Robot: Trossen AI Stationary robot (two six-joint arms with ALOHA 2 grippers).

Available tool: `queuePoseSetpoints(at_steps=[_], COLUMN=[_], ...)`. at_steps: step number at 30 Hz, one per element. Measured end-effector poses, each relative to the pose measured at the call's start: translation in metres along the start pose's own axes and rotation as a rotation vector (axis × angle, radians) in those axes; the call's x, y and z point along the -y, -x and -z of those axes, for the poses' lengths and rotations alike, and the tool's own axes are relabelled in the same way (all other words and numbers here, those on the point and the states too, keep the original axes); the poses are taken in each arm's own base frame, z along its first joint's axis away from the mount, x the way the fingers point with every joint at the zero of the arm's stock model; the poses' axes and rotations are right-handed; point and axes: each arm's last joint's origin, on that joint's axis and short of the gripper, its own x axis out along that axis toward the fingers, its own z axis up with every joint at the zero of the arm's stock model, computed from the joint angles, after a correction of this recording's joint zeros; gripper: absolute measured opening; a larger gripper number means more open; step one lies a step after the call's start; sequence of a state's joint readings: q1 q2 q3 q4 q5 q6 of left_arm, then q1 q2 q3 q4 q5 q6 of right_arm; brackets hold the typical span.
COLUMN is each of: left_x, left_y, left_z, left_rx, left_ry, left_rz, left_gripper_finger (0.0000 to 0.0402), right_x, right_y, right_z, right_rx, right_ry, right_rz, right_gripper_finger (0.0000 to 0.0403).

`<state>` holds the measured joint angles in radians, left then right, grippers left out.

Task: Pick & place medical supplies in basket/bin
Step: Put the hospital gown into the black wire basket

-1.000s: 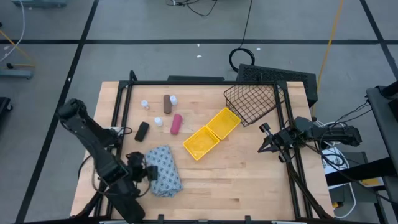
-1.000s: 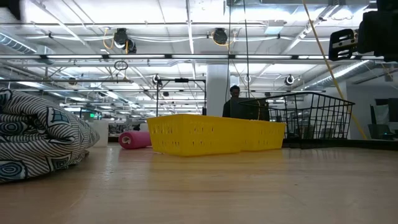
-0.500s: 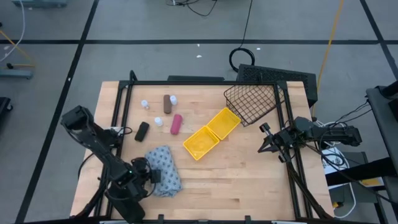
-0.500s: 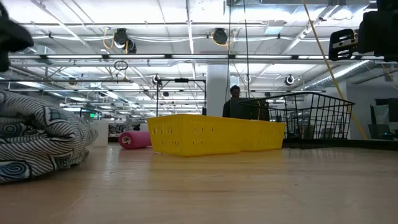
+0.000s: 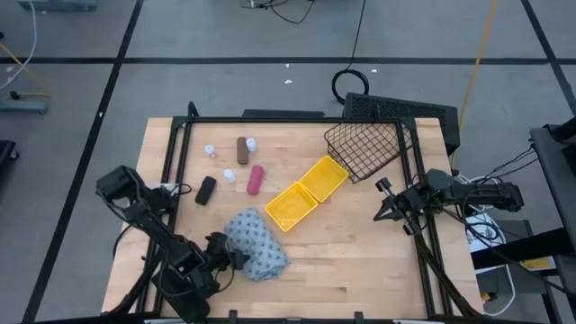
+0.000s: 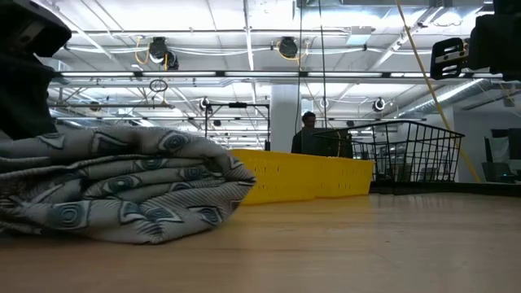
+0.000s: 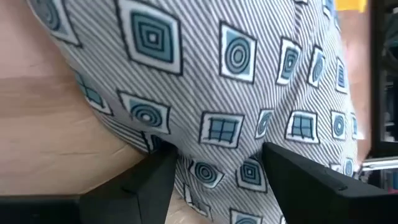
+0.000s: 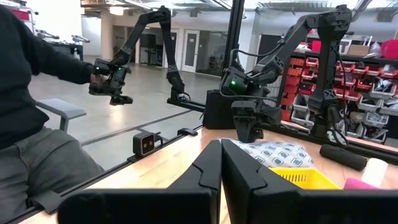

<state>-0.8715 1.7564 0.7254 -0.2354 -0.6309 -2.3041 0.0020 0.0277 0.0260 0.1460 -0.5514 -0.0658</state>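
Observation:
The grey-blue patterned cloth bundle point(image 5: 261, 245) point(image 6: 122, 187) lies on the table near the near edge. My left gripper point(image 5: 229, 258) point(image 7: 216, 155) is at the bundle's left side, part open. My right gripper point(image 5: 387, 202) point(image 8: 221, 152) waits shut and empty over the table's right edge. The yellow bin point(image 5: 304, 193) point(image 6: 301, 175) sits mid-table, and the tilted black wire basket point(image 5: 364, 148) point(image 6: 407, 155) stands at the far right. The pink cylinder point(image 5: 256, 179), the brown cylinder point(image 5: 241, 149) and tiny white bottles point(image 5: 229, 175) lie at the far left. My left gripper is open around the cloth bundle's left side point(image 7: 214, 134), with a thick wad of several layers between the two fingers point(image 7: 155, 177). It comes in low from the table's left, slanting steeply down. The bundle rests on the table with its bulk spread to the right of the gripper.
A flat black box point(image 5: 205, 189) lies left of the pink cylinder. A black frame rail point(image 5: 297, 119) borders the table. A person point(image 8: 37, 118) sits beside the table in the right wrist view. Bare wood point(image 5: 360, 261) spreads right of the bundle.
My left gripper has moved toward the table's right along the near edge. The cloth bundle has slid right with it and spread out flatter; in the low view it now hides the pink cylinder and part of the yellow bin.

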Motion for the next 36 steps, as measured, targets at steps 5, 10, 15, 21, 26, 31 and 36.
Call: queuePoseSetpoints(at_steps=[5,10,15,21,26,31,36], left_x=[0.0,-0.002,-0.003,-0.005,-0.004,-0.004,-0.007], left_y=[-0.002,-0.002,-0.002,-0.002,0.0,0.003,0.01], left_z=[0.0,-0.001,-0.002,-0.002,0.005,0.012,0.022], left_rx=[0.025,0.034,0.032,0.0,-0.061,-0.145,-0.245], left_ry=[0.022,0.006,-0.018,-0.157,-0.392,-0.521,-0.538], left_rz=[0.024,0.01,-0.012,-0.042,-0.012,0.007,0.018], left_gripper_finger=[0.0241,0.0171,0.0075,0.002,0.0032,0.0014,0.0018], right_x=[0.0,0.0,0.0,0.0,0.0,0.0,0.0], right_y=[0.0,0.0,0.0,0.0,0.0,0.0,0.0], right_z=[0.0,0.0,0.0,0.0,0.0,0.0,0.0], right_rx=[0.0,0.0,0.0,0.0,0.0,0.0,0.001], right_ry=[0.0,0.0,0.0,0.0,0.0,0.0,0.0], right_rz=[0.0,0.0,0.0,0.0,0.0,0.0,0.0], right_gripper_finger=[0.0,0.0,0.0,0.0,0.0,0.0,0.0])
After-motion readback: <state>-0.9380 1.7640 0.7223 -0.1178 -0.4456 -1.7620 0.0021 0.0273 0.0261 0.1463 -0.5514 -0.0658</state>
